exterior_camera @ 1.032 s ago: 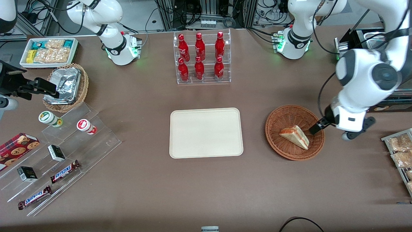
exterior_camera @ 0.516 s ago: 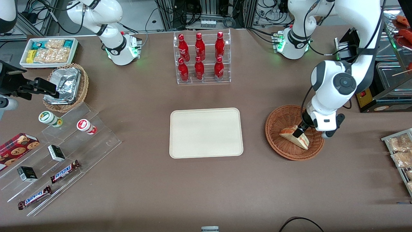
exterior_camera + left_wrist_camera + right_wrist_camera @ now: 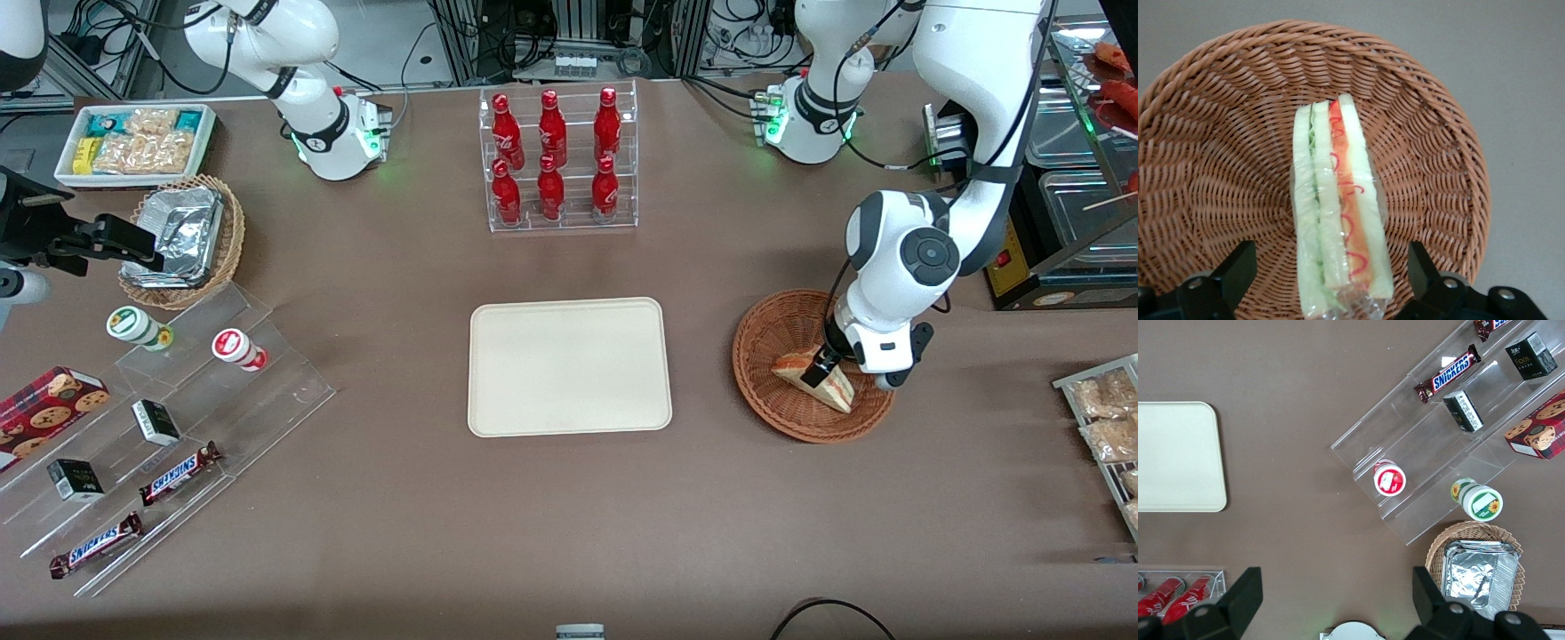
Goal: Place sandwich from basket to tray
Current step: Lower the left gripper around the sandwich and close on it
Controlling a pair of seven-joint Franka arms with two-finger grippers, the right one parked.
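Front view: my gripper (image 3: 816, 373) hangs above the basket (image 3: 765, 342), which sits toward the working arm's end of the counter, roughly midway between the counter's front edge and its back edge. The sandwich (image 3: 822, 384) lies in the basket on its side, its cut face turned up, so the narrow width of the wedge is what offers itself to me. The tray (image 3: 569, 366) lies flat at the counter's centre, well apart from the basket, bare and ready to receive. A rack of red bottles (image 3: 553, 160) stands near the back edge, farther from the camera than the tray; my judgement is that it stays out of any carry from basket to tray. Left wrist view: my two fingers (image 3: 1238, 273) stand wide apart, one on each side of the sandwich (image 3: 1338, 213), neither touching it, holding nothing. The wedge runs lengthwise between them, red filling and green filling showing through the clear wrap. The basket's woven wall (image 3: 1211, 120) rises around it, which I judge is why I come straight down from above. Right wrist view: a corner of the tray (image 3: 1178, 457) shows; nothing of the sandwich.
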